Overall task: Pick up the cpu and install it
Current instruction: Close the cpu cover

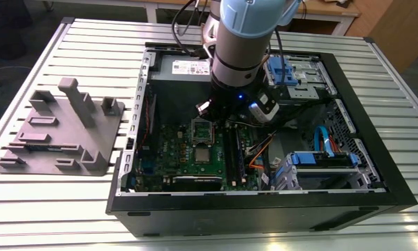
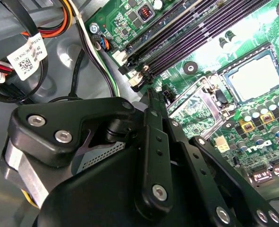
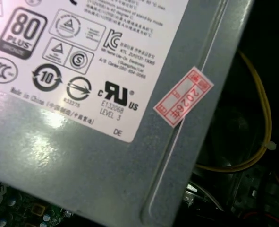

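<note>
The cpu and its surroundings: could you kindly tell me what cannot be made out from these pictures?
1. The cpu: second wrist view, seen at a slant, so whether it is fully seated cannot be told.
2. The motherboard: exterior view, partly hidden by the arm.
3. The power supply's label: first wrist view, cut off by the picture's edges.

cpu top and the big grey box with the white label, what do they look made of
The cpu top looks like metal, silvery-grey with a dull satin finish that catches light softly. The grey box seems to be sheet metal, coated grey with a slight sheen: a soft glare patch and a pressed crease show. Its label looks like glossy white paper or film.
</note>
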Tool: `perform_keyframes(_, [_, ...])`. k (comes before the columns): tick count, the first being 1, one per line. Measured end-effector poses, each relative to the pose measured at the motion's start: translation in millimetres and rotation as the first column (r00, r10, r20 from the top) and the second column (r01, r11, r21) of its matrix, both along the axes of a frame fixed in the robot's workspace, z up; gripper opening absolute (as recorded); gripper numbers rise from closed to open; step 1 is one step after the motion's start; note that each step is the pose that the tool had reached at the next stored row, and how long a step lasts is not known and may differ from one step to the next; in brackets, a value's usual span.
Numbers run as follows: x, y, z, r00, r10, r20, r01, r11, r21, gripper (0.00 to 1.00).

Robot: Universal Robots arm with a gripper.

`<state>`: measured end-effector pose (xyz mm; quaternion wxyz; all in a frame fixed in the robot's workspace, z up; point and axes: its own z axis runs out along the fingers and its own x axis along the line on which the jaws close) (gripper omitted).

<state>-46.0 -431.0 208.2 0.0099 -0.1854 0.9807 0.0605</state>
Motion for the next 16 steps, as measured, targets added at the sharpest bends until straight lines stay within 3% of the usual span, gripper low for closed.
perform_keyframes(16, [-1.8, -0.5, 2.6, 1.0, 0.0, 0.0044, 0.0, 1.0, 0.0, 0.1])
